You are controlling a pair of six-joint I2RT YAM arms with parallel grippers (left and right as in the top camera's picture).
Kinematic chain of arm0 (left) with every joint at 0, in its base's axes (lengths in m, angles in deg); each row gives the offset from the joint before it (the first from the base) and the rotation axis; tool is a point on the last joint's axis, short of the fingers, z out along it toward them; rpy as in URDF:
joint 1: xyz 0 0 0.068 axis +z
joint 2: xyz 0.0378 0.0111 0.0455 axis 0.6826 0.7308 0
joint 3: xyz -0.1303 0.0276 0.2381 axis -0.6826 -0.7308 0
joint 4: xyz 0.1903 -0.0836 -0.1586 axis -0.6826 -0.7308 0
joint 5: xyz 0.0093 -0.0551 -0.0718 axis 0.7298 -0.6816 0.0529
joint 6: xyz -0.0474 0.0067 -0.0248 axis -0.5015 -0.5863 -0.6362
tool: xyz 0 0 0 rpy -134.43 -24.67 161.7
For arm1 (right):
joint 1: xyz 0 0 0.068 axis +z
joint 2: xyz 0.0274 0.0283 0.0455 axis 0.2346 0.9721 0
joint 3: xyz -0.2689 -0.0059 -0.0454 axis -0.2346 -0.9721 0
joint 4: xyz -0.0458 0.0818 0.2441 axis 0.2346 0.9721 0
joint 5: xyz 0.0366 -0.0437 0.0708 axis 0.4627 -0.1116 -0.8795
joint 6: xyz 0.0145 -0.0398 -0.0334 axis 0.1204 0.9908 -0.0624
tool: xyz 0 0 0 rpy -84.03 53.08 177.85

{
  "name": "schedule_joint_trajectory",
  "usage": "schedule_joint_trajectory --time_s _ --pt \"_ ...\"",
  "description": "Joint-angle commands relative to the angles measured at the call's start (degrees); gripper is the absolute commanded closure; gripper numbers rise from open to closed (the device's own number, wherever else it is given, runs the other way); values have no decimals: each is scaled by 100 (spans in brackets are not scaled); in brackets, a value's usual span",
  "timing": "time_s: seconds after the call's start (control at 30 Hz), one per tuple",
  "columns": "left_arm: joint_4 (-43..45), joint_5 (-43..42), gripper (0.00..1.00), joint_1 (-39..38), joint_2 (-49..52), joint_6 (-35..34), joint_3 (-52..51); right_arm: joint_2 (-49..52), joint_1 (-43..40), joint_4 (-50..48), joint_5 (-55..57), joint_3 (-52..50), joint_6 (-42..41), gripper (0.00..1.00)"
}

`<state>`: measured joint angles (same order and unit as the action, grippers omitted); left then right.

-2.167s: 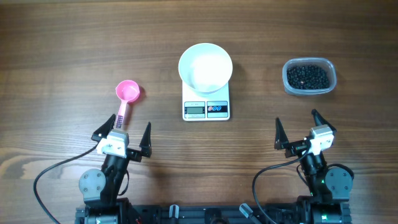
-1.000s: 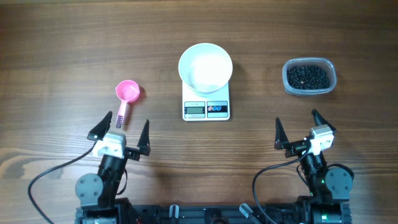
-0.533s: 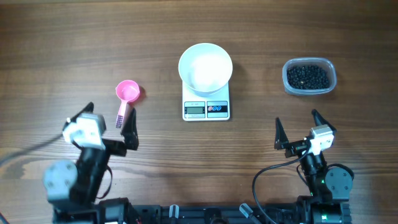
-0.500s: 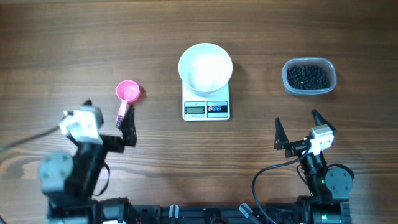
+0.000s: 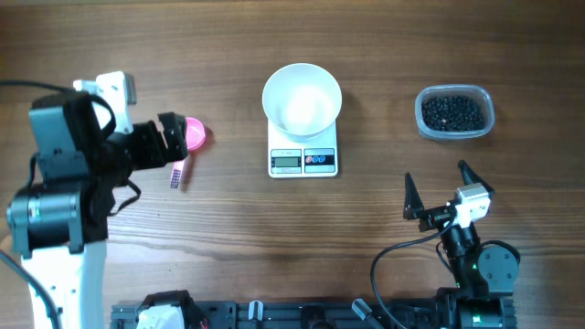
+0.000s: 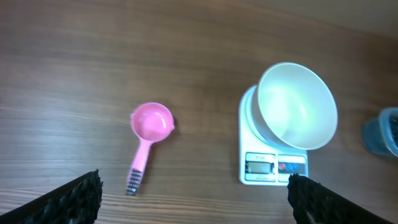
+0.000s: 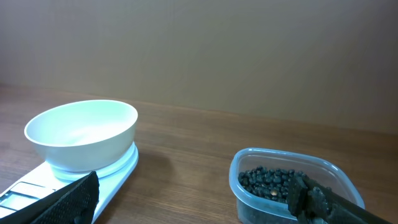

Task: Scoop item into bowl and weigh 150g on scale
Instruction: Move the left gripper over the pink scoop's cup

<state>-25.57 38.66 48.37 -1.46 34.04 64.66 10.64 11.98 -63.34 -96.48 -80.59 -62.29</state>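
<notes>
Wooden surface [image 5: 274,247], overhead and both wrist views checked.

Scale [image 5: 303,157]: sits flat at the centre of the surface, display and buttons facing the robot. The reading is too small to make out.

Bowl [image 5: 303,99]: stands upright on the scale's platform, over the far half of it. Its inside shows plain white.

Item [image 5: 451,111]: the black pieces lie in a clear plastic tub [image 5: 455,89] at the far right of the surface, well apart from the scale and bowl.

Pink scoop [image 6: 151,122]: lies on the surface to the left of the scale, cup end away from the robot, handle pointing back toward it. Nothing touches it in the left wrist view.

Left gripper [image 6: 193,180]: held high above the left side of the surface and pointing downward. Its jaws stand wide and hold nothing. The scoop lies between them in the wrist view. From overhead the arm covers part of the scoop.

Right gripper [image 5: 436,174]: well above the surface, near the robot's base on the right, on the near side of the tub and apart from it. Jaws wide, nothing between them. Its camera faces the tub and the bowl.
</notes>
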Motion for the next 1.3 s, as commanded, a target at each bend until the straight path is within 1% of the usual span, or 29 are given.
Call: schedule_joint_trajectory --time_s 0.0,0.17,0.27,0.47,0.5,0.53,0.57,0.6,0.67,0.83,0.9,1.27 --pt "-236 -774 0 31 275 -87 136 -52 22 -26 55 -9 26 0" --pt "-393 -883 0 31 538 -87 136 -52 22 -26 52 -9 31 0" --pt "-444 -1115 0 31 656 -90 136 -52 22 -26 52 -9 33 0" --pt "-240 -1147 1 31 776 -87 136 -52 22 -26 52 -9 28 0" --pt "-201 -1095 8 31 789 -87 136 -52 22 -26 52 -9 28 0" --pt "-192 -1047 18 31 800 -90 136 -52 22 -26 55 -9 28 0" --pt "-197 -1001 22 31 815 -90 136 -52 22 -26 52 -9 28 0" --pt "-201 -914 22 31 846 -92 136 -52 22 -26 55 -9 28 0" --pt "-201 -708 18 31 918 -142 136 -52 22 -26 52 -9 28 0" --pt "-197 402 16 33 1246 -715 136 -52 22 -26 52 -9 26 0" --pt "-186 688 14 33 1432 -879 136 -52 22 -26 52 -9 28 0" --pt "223 697 16 33 2721 -876 136 -52 22 -26 55 -9 28 0"
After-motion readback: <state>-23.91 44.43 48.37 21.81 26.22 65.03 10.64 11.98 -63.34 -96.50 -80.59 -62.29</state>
